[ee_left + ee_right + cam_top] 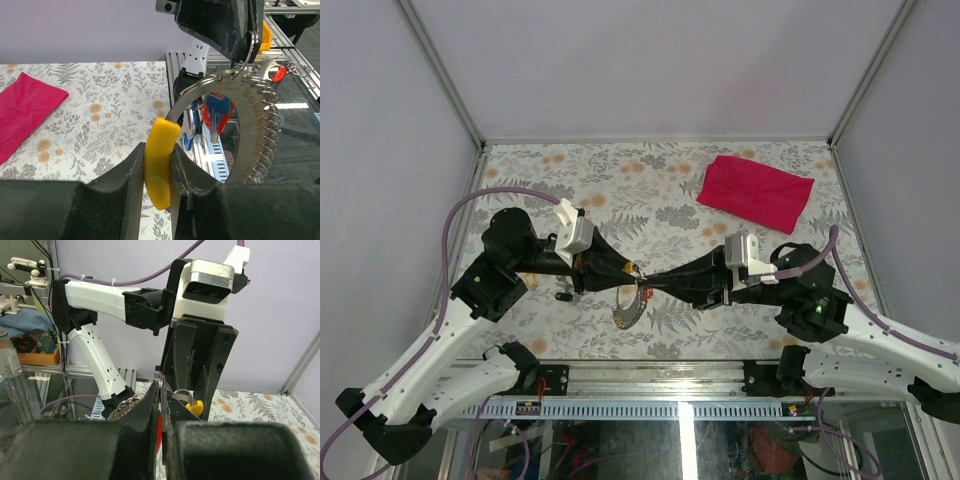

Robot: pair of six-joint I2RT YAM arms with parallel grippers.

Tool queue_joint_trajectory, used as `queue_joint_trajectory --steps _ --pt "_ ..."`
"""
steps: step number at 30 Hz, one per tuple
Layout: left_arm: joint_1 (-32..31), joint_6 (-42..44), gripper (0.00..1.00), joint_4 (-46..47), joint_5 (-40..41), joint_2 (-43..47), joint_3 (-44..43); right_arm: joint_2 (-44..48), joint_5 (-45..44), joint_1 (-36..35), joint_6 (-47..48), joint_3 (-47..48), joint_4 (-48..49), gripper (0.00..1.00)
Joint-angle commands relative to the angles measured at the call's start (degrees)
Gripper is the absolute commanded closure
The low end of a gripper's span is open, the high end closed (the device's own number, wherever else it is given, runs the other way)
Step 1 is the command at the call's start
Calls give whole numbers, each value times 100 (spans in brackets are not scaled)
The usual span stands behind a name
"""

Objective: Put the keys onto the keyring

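Evidently the left gripper [626,272] is clamping the keyring [252,115] by its yellow tag [159,150], holding it upright above the middle of the table, while the right gripper [658,283], pinched together at the top of the keyring, is meeting it to take it over.

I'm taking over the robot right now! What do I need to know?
Left tool: shut on the yellow tag of the keyring.
Right tool: shut at the keyring's top, with something red showing between its fingers. I cannot tell if it is a key.
Where: both tools hold the keyring up over the middle of the table. A small black piece lies on the table.
Done: keyring lifted.
Left: letting go with the left tool, so the right one has the keyring. How many keys are already on is unclear.
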State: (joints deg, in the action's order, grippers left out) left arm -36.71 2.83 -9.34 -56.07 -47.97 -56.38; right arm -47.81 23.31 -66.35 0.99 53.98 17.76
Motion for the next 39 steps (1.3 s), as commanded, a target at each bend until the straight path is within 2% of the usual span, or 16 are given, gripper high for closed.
queue_joint_trajectory --steps 1,7,14,20,31,39 --pt "18 -36 97 99 -115 -8 -138 -16 -98 -42 -287 -151 1198 100" --pt "8 -200 96 344 -53 154 4 -44 -367 -44 -557 -626 2104 100" --pt "17 -434 76 591 462 455 138 51 -690 -37 -859 -1215 3153 100" --pt "14 -447 70 502 905 728 228 136 -1053 -40 -1233 -1583 3821 100" --pt "15 -506 68 491 949 737 250 265 -1095 -41 -1240 -1463 3443 100" --pt "12 -1018 62 986 1144 756 348 436 -1962 -38 -855 -1255 2542 100"
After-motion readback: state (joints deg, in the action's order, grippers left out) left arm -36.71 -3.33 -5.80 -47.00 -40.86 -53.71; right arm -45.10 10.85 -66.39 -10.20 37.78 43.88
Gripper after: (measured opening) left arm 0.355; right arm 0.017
